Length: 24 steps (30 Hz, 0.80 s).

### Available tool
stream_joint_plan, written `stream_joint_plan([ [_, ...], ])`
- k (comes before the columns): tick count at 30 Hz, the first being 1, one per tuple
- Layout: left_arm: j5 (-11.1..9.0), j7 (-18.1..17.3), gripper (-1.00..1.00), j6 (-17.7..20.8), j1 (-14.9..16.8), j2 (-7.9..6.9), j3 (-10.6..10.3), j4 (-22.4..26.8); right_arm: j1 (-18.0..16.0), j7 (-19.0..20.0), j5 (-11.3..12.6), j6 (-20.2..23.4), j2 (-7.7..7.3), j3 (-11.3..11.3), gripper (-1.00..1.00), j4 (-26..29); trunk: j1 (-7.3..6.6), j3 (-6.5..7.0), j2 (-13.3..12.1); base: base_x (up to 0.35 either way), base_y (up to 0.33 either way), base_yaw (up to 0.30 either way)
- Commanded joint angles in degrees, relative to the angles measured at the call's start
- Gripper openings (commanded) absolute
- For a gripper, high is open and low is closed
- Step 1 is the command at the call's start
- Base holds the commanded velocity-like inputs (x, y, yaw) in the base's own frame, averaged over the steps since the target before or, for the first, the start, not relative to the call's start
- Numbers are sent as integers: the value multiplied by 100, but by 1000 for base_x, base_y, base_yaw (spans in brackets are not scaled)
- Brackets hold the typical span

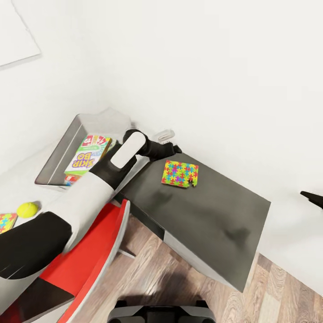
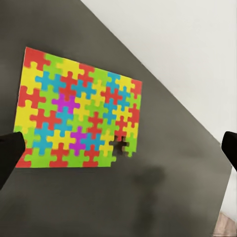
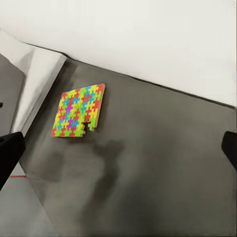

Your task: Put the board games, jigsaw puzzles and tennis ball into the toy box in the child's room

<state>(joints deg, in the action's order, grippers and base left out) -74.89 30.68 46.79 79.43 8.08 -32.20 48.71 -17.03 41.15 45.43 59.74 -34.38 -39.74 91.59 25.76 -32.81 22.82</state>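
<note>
Over the dark section of the table, hovering the left gripper with jaws spread above the flat jigsaw puzzle, judging a descent and pinch next, toy box waiting far left.

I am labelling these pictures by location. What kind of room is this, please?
Probably a child's room or playroom: a colourful jigsaw puzzle lies on a dark desk, a Skip-Bo game sits in a grey tray, and a tennis ball rests nearby.
</note>
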Motion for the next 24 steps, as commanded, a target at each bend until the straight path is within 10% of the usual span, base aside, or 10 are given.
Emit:
stream_joint_plan([
  [1, -2, -65, 100, -18, 18, -7, -5, -99, -7, 41, -32, 26, 11, 1, 100, 5, 3, -7, 10, 0, 0, -154],
  [12, 239, -609, 100, -155, 145, -209, 1, -747, -3, 79, -34, 26, 53, 15, 100, 69, 3, -5, 10, 0, 0, -46],
  [24, 988, -1981, 100, -628, 532, -247, -8, -2171, -2, 94, -26, 26, 61, -15, 100, 86, 3, -4, 10, 0, 0, -2],
])
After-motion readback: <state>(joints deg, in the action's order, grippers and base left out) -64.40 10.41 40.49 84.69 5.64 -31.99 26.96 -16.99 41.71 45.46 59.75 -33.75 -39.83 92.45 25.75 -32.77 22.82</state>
